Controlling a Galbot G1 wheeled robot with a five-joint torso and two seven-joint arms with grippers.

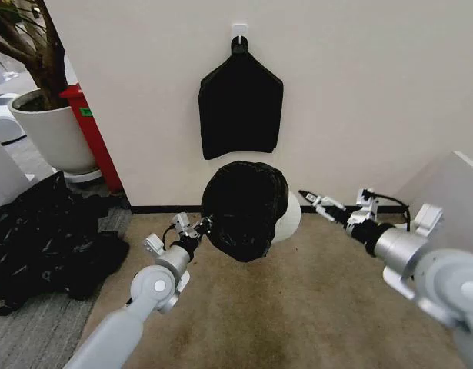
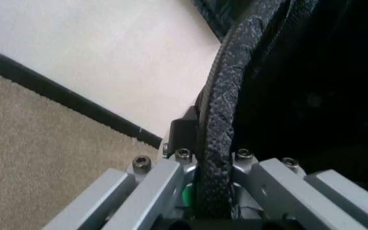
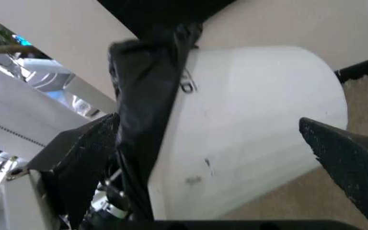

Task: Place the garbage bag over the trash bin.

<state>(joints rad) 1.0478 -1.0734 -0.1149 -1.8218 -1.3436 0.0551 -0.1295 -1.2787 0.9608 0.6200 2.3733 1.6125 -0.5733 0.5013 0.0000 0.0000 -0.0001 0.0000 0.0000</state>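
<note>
The trash bin [image 1: 288,219] is tipping, mouth toward us, under the garbage bag [image 1: 244,207]; left gripper [image 1: 199,226] is pinching the bag's edge, right gripper [image 1: 311,198] gaping empty beside.

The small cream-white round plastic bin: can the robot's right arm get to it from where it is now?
Probably yes. The right gripper hangs open just beside the small cream-white round plastic bin, and the bin's bare wall sits between its fingers with nothing blocking. The thin glossy black plastic garbage bag covers the other side, pinched by the left gripper.
</note>
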